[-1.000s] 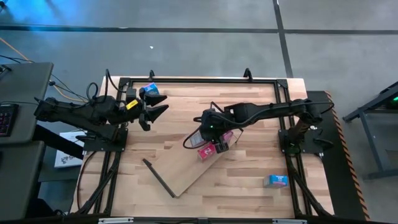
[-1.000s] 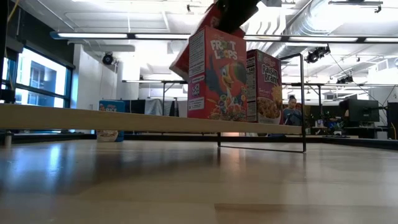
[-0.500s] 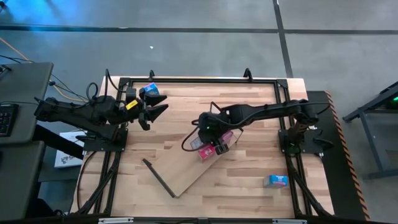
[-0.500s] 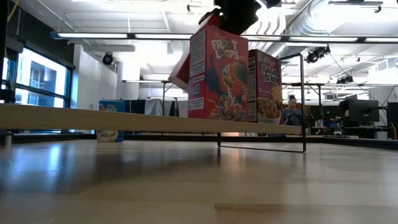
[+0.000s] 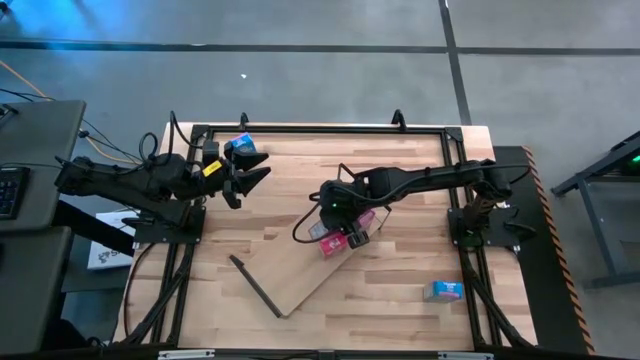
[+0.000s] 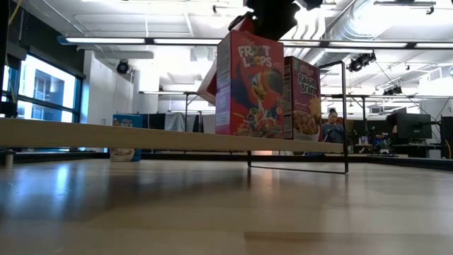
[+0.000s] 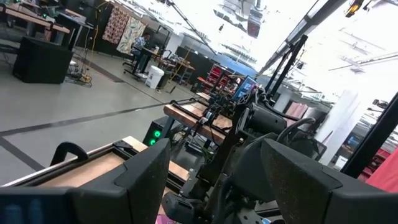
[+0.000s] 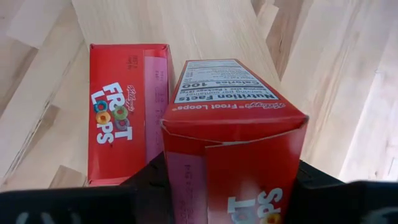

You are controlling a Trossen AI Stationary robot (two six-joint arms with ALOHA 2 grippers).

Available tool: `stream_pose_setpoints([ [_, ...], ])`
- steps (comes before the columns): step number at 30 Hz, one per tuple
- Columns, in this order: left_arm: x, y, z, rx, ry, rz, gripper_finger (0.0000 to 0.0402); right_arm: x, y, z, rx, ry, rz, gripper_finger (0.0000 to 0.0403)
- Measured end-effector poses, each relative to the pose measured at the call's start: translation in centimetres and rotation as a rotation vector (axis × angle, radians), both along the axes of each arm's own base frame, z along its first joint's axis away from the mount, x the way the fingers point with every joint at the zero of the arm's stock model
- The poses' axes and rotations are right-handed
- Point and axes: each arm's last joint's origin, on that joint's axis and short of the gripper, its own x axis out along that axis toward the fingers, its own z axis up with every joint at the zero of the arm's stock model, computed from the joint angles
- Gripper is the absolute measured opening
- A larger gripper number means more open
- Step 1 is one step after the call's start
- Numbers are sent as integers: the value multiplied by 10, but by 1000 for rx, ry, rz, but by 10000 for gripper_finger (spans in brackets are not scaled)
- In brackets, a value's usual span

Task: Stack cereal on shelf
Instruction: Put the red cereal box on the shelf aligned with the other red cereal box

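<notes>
A red Froot Loops cereal box point(image 6: 251, 85) stands upright on the light-wood shelf board point(image 5: 300, 275), and my right gripper point(image 8: 230, 186) is shut on the top end of a second, tilted one. A Raisin Bran box point(image 6: 301, 99) stands right behind the upright one on the board point(image 6: 106, 134). The upright Froot Loops box point(image 8: 127, 112) stands beside the held one; the held one looks tilted in the low view point(image 6: 207, 81). My left gripper point(image 5: 262, 166) hovers open at the table's far left, close to a blue box point(image 5: 238, 144), touching nothing. My right gripper pinches the tilted Froot Loops box's top end point(image 8: 236, 155) between its two fingers point(image 8: 149, 180), one on each broad face. It comes from above, pointing down. The box is tilted, with its lower left corner above the shelf board.
Another blue box point(image 5: 443, 290) lies near the table's right near corner. The shelf lies slantwise across the table's middle, with a black wire frame at its near-left end point(image 5: 255, 283) and one behind the boxes point(image 6: 345, 113). Bare wood lies left of the shelf.
The held Froot Loops box leaned a second ago and still leans now, a little lower. My right gripper has stayed shut on its top end and moved slightly with it.
</notes>
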Motion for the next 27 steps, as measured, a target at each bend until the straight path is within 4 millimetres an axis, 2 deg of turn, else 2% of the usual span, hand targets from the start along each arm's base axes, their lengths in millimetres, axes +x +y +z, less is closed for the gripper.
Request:
stream_pose_setpoints([
  [6,0,0,0,0,1,0,246,0,0,0,14,-3,7,139],
  [11,0,0,0,1,2,0,246,2,1,-3,14,6,3,171],
  [15,0,0,-1,1,6,0,246,8,1,-16,11,49,-3,191],
  [27,0,0,-1,2,7,-1,246,10,1,-15,23,29,-18,195],
])
